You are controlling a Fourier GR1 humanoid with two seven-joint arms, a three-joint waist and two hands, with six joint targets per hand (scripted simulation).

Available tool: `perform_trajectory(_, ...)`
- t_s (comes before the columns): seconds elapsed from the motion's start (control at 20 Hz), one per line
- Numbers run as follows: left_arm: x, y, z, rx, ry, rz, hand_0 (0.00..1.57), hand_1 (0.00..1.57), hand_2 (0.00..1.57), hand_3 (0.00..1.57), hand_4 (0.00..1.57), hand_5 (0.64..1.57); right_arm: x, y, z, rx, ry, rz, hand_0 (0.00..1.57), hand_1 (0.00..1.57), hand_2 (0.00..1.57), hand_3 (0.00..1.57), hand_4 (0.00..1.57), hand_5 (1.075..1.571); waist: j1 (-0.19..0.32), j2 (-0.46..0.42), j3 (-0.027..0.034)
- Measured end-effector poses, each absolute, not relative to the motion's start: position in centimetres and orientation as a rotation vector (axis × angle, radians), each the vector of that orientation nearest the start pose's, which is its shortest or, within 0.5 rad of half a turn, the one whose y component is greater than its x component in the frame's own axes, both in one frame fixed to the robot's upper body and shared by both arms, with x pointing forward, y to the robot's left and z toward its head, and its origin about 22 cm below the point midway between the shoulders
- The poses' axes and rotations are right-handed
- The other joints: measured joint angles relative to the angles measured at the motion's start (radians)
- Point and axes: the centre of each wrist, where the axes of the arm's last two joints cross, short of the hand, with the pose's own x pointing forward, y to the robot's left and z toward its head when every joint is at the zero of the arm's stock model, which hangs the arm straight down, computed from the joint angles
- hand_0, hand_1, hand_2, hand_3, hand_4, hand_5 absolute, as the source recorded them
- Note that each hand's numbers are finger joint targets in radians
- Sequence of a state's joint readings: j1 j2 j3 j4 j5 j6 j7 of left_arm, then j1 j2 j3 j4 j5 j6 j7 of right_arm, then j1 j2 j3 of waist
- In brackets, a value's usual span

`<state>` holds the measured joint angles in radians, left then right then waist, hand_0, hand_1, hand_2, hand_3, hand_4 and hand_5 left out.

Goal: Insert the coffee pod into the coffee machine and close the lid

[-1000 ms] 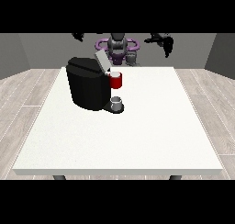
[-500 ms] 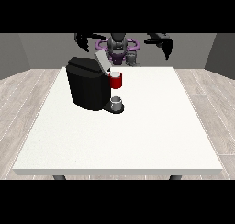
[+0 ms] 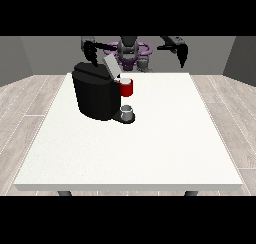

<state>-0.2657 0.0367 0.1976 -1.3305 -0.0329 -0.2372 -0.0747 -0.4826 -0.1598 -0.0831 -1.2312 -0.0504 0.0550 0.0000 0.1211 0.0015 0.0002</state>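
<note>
A black coffee machine (image 3: 95,95) stands on the white table (image 3: 150,138) at the left rear. Its grey lid (image 3: 111,66) is tilted up and open. A red pod holder (image 3: 127,87) sticks out at the machine's front, with something pale at its top. Below it a small grey cup (image 3: 127,111) rests on the machine's base. The hand at the view's left (image 3: 90,51) hangs above the machine's top, fingers pointing down. The hand at the view's right (image 3: 180,51) is raised off to the right, far from the machine, fingers hanging down and holding nothing.
The robot's torso (image 3: 131,52) stands behind the table's far edge. Grey wood-look floor (image 3: 30,103) surrounds the table. Bare white surface stretches in front of and to the right of the machine.
The hand at the view's left has moved down and inward toward the machine's top. The hand at the view's right has shifted slightly. The lid stays up.
</note>
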Motion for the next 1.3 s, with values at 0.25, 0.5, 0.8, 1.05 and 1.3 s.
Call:
perform_trajectory(0.25,29.9,26.1,1.7,-0.095,-1.653,-0.119,0.00,0.00,0.00,0.00,0.00,1.571,36.1,-23.0,5.7,0.012,-1.684,0.212,0.00,0.00,0.00,0.00,0.00,1.571,-0.001,0.012,-0.0004)
perform_trajectory(0.5,30.0,27.1,1.9,-0.065,-1.669,-0.119,0.00,0.00,0.00,0.00,0.00,1.571,37.2,-22.5,7.0,0.017,-1.699,0.247,0.00,0.00,0.00,0.00,0.00,1.571,-0.013,0.033,-0.0015)
perform_trajectory(0.8,30.0,27.4,2.2,-0.060,-1.682,-0.123,0.00,0.00,0.00,0.00,0.00,1.571,38.2,-21.9,7.4,0.003,-1.727,0.259,0.00,0.00,0.00,0.00,0.00,1.571,-0.004,0.055,-0.0029)
perform_trajectory(1.05,30.0,27.7,2.3,-0.053,-1.686,-0.121,0.00,0.00,0.00,0.00,0.00,1.571,38.6,-21.6,7.6,0.021,-1.756,0.286,0.00,0.00,0.00,0.00,0.00,1.571,-0.003,0.062,-0.0033)
perform_trajectory(1.3,30.3,27.1,2.7,-0.042,-1.697,-0.129,0.00,0.00,0.00,0.00,0.19,1.571,39.3,-20.8,8.2,0.009,-1.759,0.291,0.00,0.00,0.00,0.00,0.18,1.571,0.007,0.075,-0.0022)
